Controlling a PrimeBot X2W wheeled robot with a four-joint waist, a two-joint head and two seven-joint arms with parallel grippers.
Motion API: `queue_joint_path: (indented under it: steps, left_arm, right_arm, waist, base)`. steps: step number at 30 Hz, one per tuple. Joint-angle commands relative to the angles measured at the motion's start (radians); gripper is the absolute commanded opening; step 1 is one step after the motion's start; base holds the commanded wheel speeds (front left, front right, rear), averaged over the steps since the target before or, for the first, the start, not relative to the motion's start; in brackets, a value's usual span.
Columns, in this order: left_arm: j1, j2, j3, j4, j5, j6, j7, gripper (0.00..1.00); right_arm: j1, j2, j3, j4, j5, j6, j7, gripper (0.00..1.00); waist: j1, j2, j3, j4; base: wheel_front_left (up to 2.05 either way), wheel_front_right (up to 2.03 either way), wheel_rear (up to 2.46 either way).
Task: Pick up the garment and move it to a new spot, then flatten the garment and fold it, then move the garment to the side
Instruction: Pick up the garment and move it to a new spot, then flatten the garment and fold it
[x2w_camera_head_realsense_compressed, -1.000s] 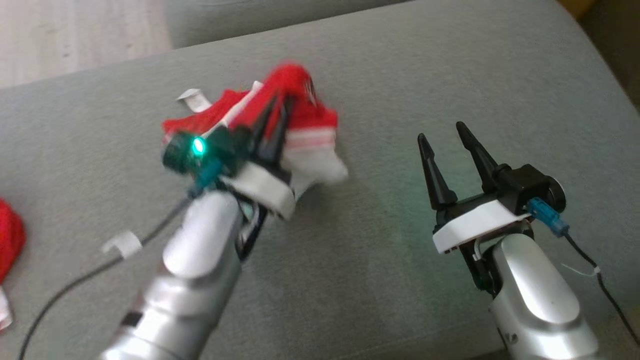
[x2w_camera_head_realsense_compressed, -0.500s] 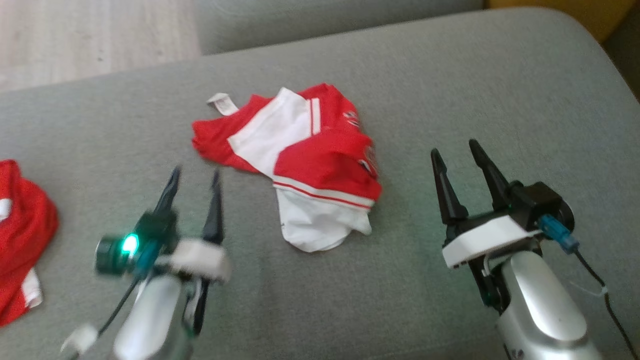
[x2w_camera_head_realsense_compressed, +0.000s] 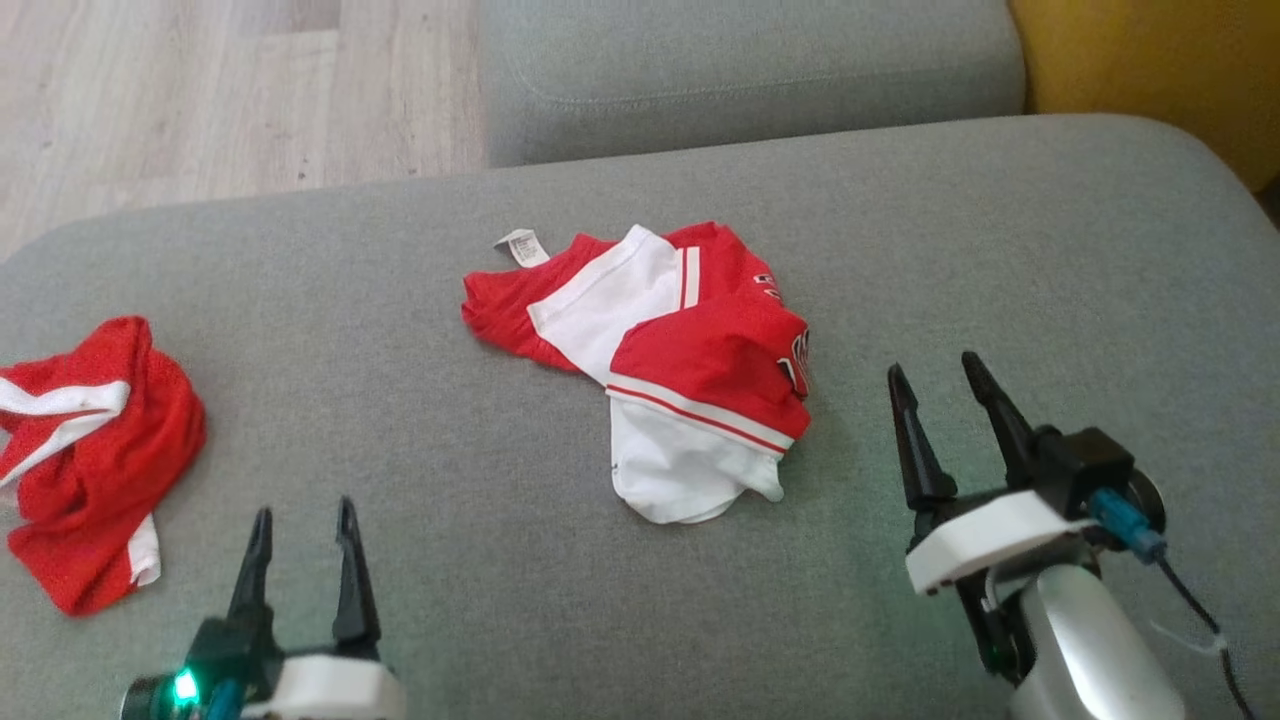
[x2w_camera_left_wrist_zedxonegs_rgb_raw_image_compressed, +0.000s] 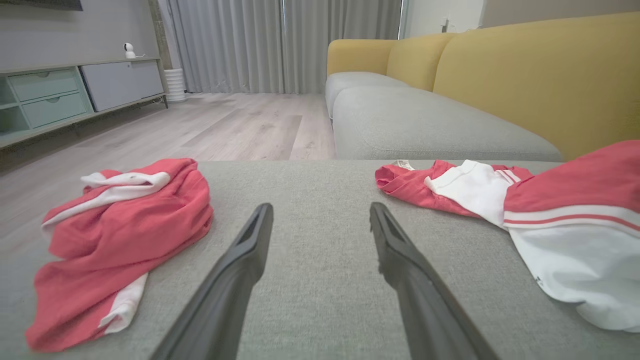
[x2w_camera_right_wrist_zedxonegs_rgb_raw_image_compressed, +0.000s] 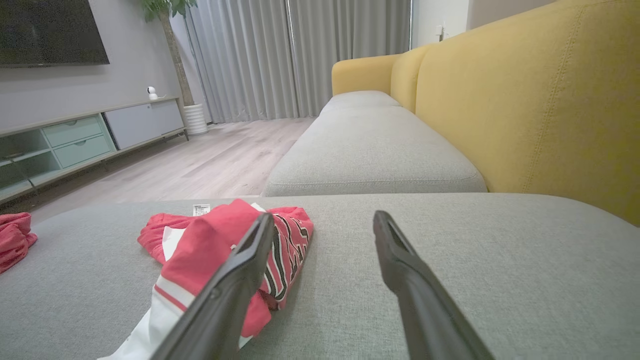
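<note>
You are looking at a red and white garment (x2w_camera_head_realsense_compressed: 690, 370) that is lying crumpled around the middle of the grey seat cushion (x2w_camera_head_realsense_compressed: 1000, 250), well apart from all four edges and a little nearer the far one. Its white part is trailing toward the near edge, and a small care label (x2w_camera_head_realsense_compressed: 517, 246) is sticking out at its far left end. Both pincers are standing spread and pinching nothing. The left gripper (x2w_camera_head_realsense_compressed: 304, 510) is hovering by the near edge toward the left corner, and the right gripper (x2w_camera_head_realsense_compressed: 930, 364) is waiting just beside the garment's right side. A second red garment (x2w_camera_head_realsense_compressed: 95, 450) is sitting bunched near the left edge, so you are likely wanting to leave that one alone. The cloth is looking thin, light and limp, so expect it to be sagging and swinging as soon as it is leaving the cushion, not keeping any shape. The layers are lying doubled over each other, and a deep pinch is probably going to be catching two of them at once. Dragging is likely to be bunching it against the woven cover. You are better off taking a single outer edge, such as the red end by the label for the left fingers and the striped band edge nearest the right fingers. Held there, it should be hanging open for flattening.
</note>
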Motion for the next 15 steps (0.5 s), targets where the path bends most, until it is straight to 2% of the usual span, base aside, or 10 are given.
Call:
queue_joint_path:
  steps: [1, 10, 13, 15]
  left_arm:
    - [0.003, -0.006, 0.056, -0.05, 0.012, -0.01, -0.005, 1.0]
    - [0.058, -0.025, 0.067, -0.06, 0.029, -0.038, -0.005, 1.0]
    - [0.044, -0.026, 0.054, -0.044, 0.042, -0.054, -0.005, 1.0]
    - [0.036, -0.027, 0.046, -0.037, 0.039, -0.057, -0.005, 1.0]
  right_arm:
    - [-0.003, 0.008, 0.017, -0.026, -0.003, 0.008, -0.011, 1.0]
    - [0.016, 0.008, 0.016, -0.024, -0.009, 0.008, -0.011, 1.0]
    - [0.01, 0.008, 0.05, -0.028, -0.007, 0.008, -0.011, 1.0]
    - [0.002, 0.008, 0.107, -0.032, -0.004, 0.008, -0.011, 1.0]
  waist:
    - [0.0001, 0.0, -0.009, 0.001]
    - [0.0001, 0.0, -0.009, 0.004]
    - [0.0001, 0.0, -0.004, 0.011]
    - [0.0001, 0.0, 0.002, 0.02]
  base:
    - [0.0, 0.0, 0.0]
    - [0.0, 0.0, 0.0]
    - [0.0, 0.0, 0.0]
    - [0.0, 0.0, 0.0]
